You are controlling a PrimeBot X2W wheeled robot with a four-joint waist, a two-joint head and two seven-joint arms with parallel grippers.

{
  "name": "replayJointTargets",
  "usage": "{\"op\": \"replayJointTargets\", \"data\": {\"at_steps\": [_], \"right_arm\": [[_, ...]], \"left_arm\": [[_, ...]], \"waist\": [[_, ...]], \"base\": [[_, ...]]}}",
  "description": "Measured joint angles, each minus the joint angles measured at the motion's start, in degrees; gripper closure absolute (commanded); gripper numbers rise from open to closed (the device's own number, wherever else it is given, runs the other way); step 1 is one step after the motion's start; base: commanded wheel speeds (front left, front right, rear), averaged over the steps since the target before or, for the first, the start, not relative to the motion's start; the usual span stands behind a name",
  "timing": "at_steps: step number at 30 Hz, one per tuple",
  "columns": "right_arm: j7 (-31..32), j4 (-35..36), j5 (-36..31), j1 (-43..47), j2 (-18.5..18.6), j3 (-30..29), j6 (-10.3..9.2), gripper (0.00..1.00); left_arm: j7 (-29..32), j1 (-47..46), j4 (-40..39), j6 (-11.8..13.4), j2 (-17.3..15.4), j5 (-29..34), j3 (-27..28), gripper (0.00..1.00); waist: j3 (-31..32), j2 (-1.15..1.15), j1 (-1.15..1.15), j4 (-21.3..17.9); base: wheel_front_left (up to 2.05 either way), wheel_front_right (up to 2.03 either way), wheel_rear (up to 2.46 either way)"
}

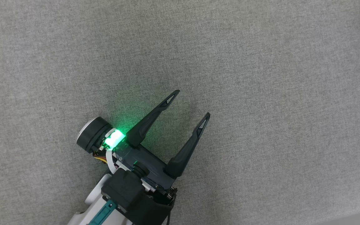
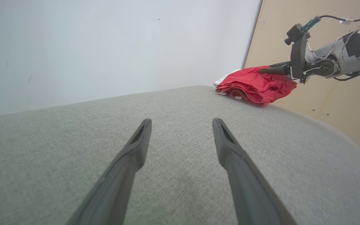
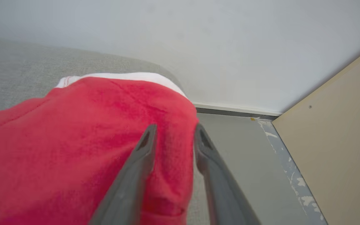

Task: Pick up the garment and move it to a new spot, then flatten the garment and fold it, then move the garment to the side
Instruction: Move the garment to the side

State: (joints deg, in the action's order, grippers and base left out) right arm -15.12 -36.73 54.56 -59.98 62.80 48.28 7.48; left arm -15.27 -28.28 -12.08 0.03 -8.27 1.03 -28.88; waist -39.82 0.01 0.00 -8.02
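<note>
The red garment (image 2: 255, 86) lies folded in a bundle at the far right corner of the grey cushioned surface (image 2: 167, 103), with a white layer (image 3: 130, 76) showing under its far edge. My right gripper (image 3: 175, 126) is at the garment's (image 3: 73, 131) edge. Its fingers stand apart with a fold of red cloth between them, not pinched. In the left wrist view the right gripper (image 2: 261, 71) reaches to the bundle. My left gripper (image 1: 192, 103) hovers wide open over bare grey fabric, holding nothing, far from the garment; its fingers (image 2: 136, 147) point toward it.
A white wall (image 2: 105, 47) stands behind the surface. A beige panel (image 3: 339, 125) rises to the right of the garment. The surface's rounded edge drops to a grey floor (image 3: 245, 150) just past the bundle.
</note>
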Motion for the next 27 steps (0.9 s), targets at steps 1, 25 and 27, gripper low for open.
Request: {"op": "replayJointTargets", "data": {"at_steps": [1,25,27], "right_arm": [[0.0,-1.6,-2.0,-0.6,-0.4,-0.6,0.00,0.00],[0.0,8.4,-30.9,16.3,-26.6,-28.0,0.03,0.00],[0.0,10.2,-31.0,18.9,-28.6,-26.8,0.02,0.00]], "left_arm": [[0.0,0.0,0.1,0.0,0.0,-0.1,0.0,0.00],[0.2,7.8,3.2,5.9,1.1,-5.2,3.6,0.00],[0.2,9.6,3.6,6.7,1.6,-6.6,5.0,0.00]], "waist": [[0.1,0.00,0.00,0.0],[12.2,0.00,-0.01,2.2],[14.0,-0.01,-0.01,2.7]], "base": [[0.00,0.00,0.00],[0.00,0.00,0.00],[0.00,0.00,0.00]]}}
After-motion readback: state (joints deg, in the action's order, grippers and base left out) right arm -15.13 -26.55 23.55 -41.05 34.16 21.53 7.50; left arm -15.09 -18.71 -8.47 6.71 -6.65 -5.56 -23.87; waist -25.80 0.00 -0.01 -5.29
